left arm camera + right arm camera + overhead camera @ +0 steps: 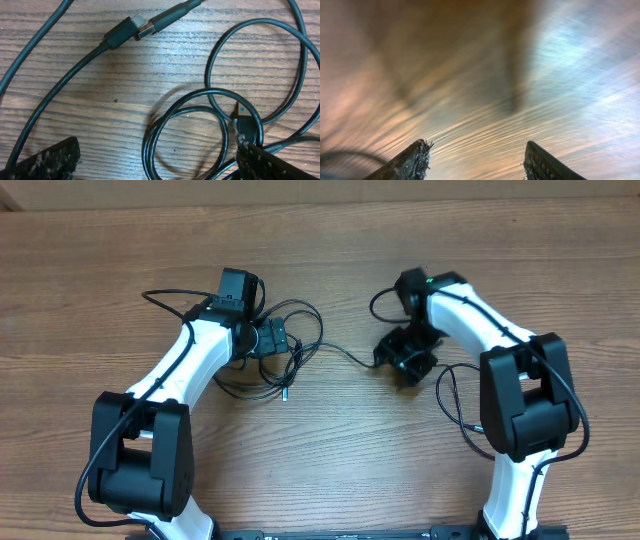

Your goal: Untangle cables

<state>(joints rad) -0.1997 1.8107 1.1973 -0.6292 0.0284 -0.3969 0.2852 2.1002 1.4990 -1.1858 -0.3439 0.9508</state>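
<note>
The cables (300, 345) lie as a loose tangle of thin black loops on the wooden table, left of centre. One strand (345, 353) runs right toward my right gripper (400, 360). My left gripper (272, 338) hovers over the tangle. In the left wrist view it (157, 165) stands wide open, with doubled cable loops (220, 100) lying between its fingers (45, 160). Two joined plugs (132, 29) lie farther off. My right gripper (475, 165) is open with nothing between its fingertips, in a motion-blurred view. A dark strand (345, 155) blurs past at the lower left.
A loose plug end (285, 393) points toward the front of the table (330, 460). The right arm's own thicker cable (450, 395) loops out beside its forearm. Both arm bases stand at the front edge.
</note>
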